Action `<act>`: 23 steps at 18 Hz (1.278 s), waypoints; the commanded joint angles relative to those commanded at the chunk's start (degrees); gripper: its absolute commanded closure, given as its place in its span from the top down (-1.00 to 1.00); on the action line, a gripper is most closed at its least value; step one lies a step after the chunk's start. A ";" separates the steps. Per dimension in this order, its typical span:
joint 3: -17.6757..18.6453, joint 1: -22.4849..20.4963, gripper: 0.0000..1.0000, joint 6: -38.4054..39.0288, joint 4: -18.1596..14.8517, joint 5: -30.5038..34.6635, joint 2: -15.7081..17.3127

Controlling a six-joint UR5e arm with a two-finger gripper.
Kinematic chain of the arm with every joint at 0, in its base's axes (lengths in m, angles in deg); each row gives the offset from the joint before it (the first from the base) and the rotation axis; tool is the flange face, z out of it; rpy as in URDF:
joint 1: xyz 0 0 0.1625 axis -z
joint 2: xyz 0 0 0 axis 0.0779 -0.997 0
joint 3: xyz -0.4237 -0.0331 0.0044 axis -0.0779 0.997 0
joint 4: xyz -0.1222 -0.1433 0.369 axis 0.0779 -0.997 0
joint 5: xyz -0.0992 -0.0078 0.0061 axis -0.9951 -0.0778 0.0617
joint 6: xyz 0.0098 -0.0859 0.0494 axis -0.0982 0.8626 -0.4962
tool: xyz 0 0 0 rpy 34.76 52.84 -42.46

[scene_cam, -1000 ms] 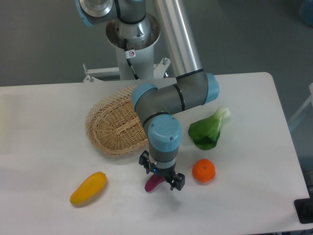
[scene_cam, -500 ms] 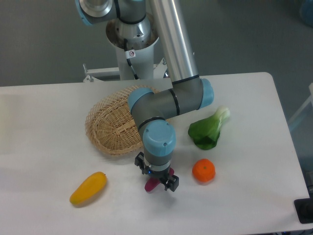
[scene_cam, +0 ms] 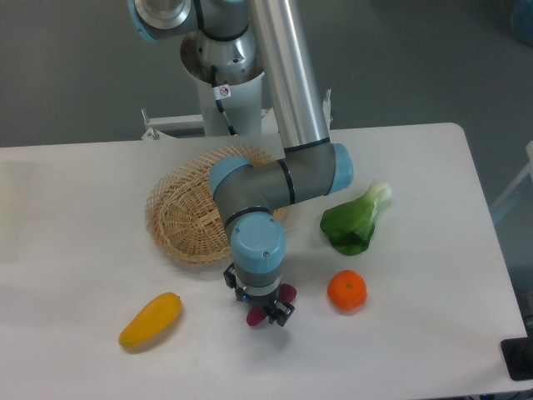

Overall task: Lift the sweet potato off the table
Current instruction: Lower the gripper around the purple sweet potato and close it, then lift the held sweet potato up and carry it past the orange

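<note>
The gripper (scene_cam: 260, 306) sat low over the sweet potato (scene_cam: 285, 293) at about 6 o'clock on the table (scene_cam: 433, 333), wrist pointing straight down. Purple showed on both sides of the fingers, one end poking toward 3 o'clock, another bit below at 7 o'clock. Fingers straddled the middle of it; whether they were clamped or just apart around it could not be told, the wrist hid them. The item looked small, light, firm and smooth, maybe slippery, so a grip across the thick middle seemed best. Orange (scene_cam: 346, 291) lay at 3 o'clock of it, mango (scene_cam: 150, 320) at 9 o'clock, basket (scene_cam: 188, 215) at 11 o'clock, bok choy (scene_cam: 356, 220) at 2 o'clock.
</note>
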 joint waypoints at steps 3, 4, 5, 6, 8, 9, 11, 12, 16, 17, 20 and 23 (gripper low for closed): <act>-0.44 0.00 -0.87 0.00 -0.17 0.00 0.26; -0.53 0.00 -0.92 0.00 -0.18 0.00 0.26; -0.53 0.00 -0.92 0.00 -0.18 0.00 0.35; -0.62 0.00 -0.92 0.00 -0.18 0.00 0.35; -1.05 -0.09 -0.92 -0.26 -0.26 -0.09 0.61; -1.75 -0.09 -0.92 -0.44 -0.70 0.00 0.70; -3.07 -0.44 -0.92 -0.62 -1.23 -0.17 0.70; -3.43 -0.61 -0.92 -0.70 -1.23 -0.18 0.79; -6.49 -3.42 -0.91 -0.88 -4.90 -0.53 1.76; -7.90 -4.30 -0.90 -0.97 -7.27 -0.88 1.85; -10.63 -6.94 -0.90 -2.45 -12.03 -3.07 2.20; -10.99 -9.13 -0.90 -4.56 -12.22 -4.13 2.81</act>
